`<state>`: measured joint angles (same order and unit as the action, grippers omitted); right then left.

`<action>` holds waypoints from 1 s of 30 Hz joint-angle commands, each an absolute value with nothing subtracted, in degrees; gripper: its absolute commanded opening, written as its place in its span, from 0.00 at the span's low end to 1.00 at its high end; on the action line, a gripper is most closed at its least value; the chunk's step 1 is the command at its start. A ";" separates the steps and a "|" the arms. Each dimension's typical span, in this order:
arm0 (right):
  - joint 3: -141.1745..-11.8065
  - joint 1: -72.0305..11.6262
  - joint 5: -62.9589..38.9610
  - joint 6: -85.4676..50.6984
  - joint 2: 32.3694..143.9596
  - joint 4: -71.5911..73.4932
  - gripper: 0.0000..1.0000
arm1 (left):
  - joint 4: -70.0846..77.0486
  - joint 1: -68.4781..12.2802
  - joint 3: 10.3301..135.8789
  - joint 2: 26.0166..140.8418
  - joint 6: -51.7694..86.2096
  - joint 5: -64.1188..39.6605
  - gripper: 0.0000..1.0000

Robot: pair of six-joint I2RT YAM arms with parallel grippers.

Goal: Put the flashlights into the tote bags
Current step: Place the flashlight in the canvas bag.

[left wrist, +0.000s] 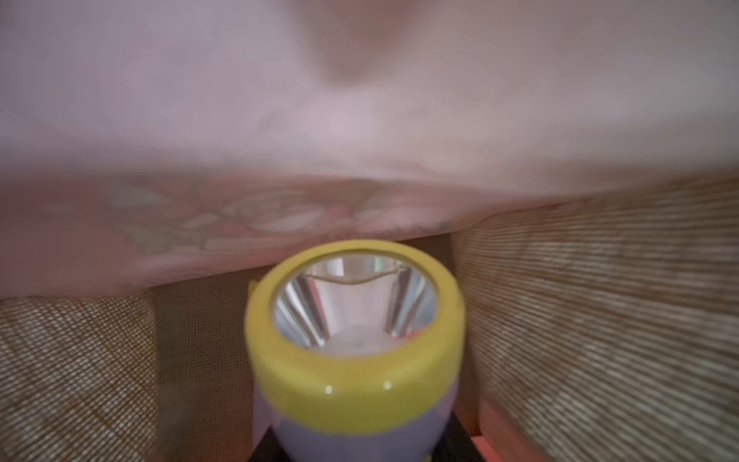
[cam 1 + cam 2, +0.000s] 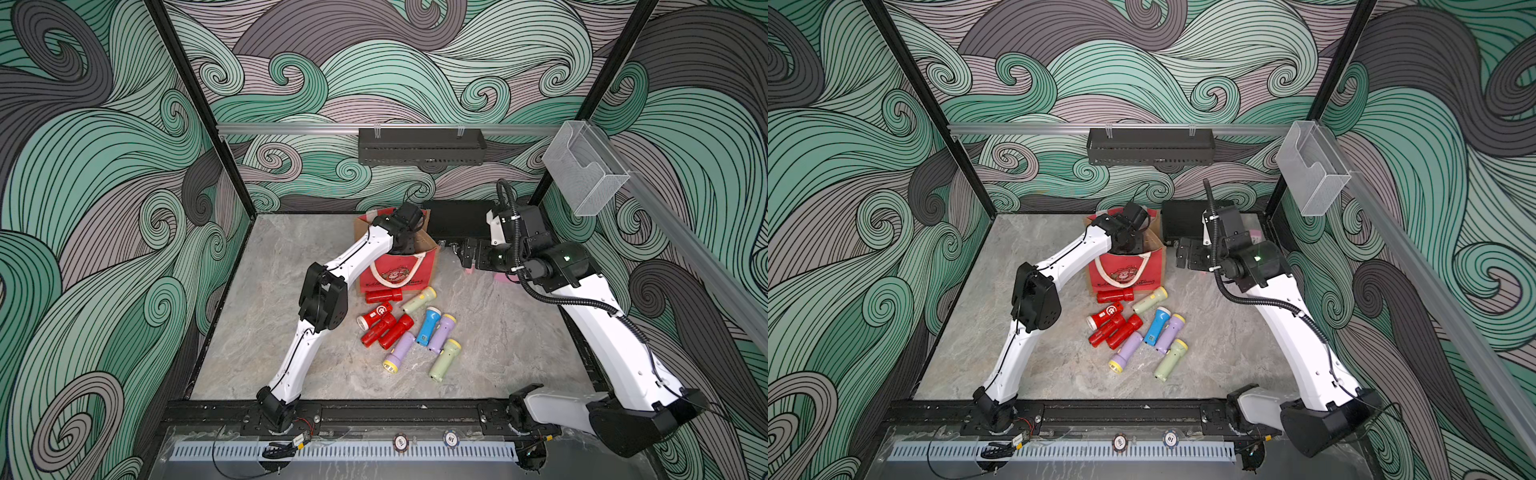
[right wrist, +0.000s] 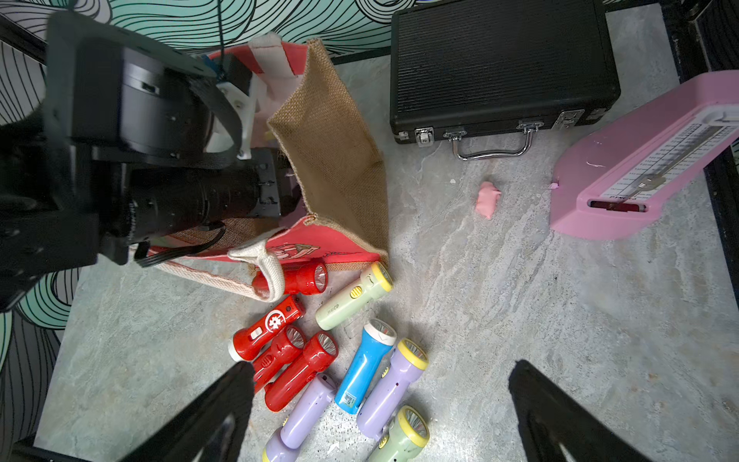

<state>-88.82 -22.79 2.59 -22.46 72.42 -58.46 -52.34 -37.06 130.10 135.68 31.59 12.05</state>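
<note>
The left gripper (image 1: 360, 444) sits down inside the boxy red-and-tan jute tote bag (image 2: 419, 270). It is clenched on a lilac plastic flashlight (image 1: 354, 352) with a yellow rim, with woven tan walls either side. The right gripper (image 3: 380, 372) hangs wide apart and empty just beside the bag. Nine other flashlights (image 2: 428, 326) (four red, two lilac, two pale green, one blue) lie clustered on the grey marbled tabletop (image 2: 291, 332) just in front of the bag.

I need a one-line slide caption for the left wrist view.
Lilac flashlight with yellow rim, held lens-forward inside the jute tote bag.
</note>
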 commanded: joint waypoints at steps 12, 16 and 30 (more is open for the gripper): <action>-86.68 -22.46 4.36 -21.77 69.70 -60.99 0.99 | -53.26 -36.83 129.31 139.26 34.01 12.34 0.00; -86.44 -22.41 4.22 -22.47 69.70 -60.94 0.99 | -52.94 -36.77 129.30 138.55 33.70 12.34 0.09; -84.57 -22.36 7.29 -26.03 68.06 -60.61 0.99 | -53.12 -36.02 134.73 132.28 30.29 10.93 0.80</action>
<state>-84.97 -22.59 5.02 -24.51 69.41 -60.25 -52.10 -36.71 130.89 137.45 31.86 11.57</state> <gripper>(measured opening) 0.993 0.781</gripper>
